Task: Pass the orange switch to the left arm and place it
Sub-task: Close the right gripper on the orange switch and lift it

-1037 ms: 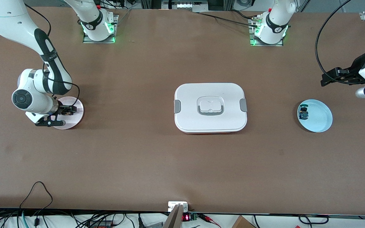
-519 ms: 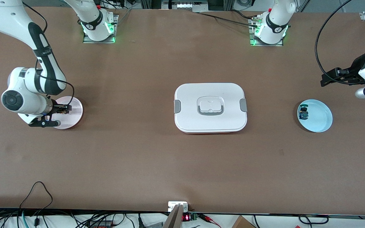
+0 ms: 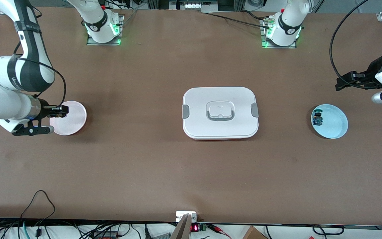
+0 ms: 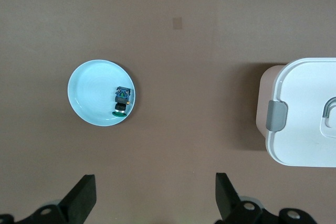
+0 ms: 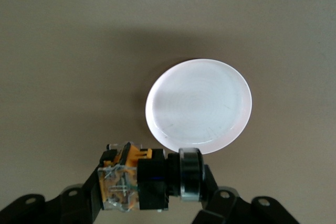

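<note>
On the brown table (image 3: 144, 159), the right gripper (image 3: 60, 111) pinches the orange switch (image 5: 128, 182) in the air over the pink plate's (image 3: 70, 119) edge; the left gripper (image 4: 155, 198) waits, fingers spread, above the light-blue plate (image 3: 333, 124); the box (image 3: 220, 112) sits mid-table between the plates

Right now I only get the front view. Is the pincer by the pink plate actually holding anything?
Observer: Yes. The right wrist view shows the right pincer shut on the orange switch, over the pink plate's edge.
Operator: How does it sit?
Observer: Sideways, with the orange body at one end and the black button at the other.
Operator: And the other pincer?
Observer: The left wrist view shows the left pincer open. That arm waits above the table.
</note>
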### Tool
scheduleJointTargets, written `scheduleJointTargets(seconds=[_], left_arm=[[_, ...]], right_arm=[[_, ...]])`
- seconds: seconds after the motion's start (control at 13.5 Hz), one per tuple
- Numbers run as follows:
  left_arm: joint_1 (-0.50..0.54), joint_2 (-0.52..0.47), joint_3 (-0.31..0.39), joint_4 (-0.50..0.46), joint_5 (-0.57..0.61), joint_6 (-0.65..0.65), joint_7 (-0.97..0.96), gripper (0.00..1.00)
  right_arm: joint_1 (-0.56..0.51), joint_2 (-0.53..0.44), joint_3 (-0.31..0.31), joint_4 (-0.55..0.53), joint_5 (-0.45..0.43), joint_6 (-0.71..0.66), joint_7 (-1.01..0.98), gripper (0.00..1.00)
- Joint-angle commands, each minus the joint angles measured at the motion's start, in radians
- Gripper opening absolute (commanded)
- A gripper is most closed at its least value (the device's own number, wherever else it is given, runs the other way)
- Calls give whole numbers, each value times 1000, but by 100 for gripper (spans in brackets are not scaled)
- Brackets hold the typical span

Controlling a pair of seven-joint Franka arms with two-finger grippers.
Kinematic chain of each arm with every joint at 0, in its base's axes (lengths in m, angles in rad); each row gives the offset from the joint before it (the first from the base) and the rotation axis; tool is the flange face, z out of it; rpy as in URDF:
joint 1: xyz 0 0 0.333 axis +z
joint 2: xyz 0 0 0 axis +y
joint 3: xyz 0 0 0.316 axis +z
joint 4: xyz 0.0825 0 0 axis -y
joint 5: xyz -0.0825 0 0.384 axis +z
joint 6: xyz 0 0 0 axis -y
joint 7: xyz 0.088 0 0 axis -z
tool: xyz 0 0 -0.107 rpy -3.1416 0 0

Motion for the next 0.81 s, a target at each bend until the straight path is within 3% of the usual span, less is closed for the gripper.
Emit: scheduleJointTargets(seconds=[0.0,0.3,0.52,0.74], left_arm=[[4,3,-5,5,15,-6,1,100],[4,5,-5,5,15,-6,1,100],[4,5,-5,4,15,-6,1,100],[6,5,-5,5,15,-6,1,100]], right_arm=[[3,-34,3,13,54,-26,-14,3],[38,-109,3,13,131,-33,-88,3],[64,-125,1,41,172,-26,-352,3],[69,-123,1,93,363,-36,-427,3]])
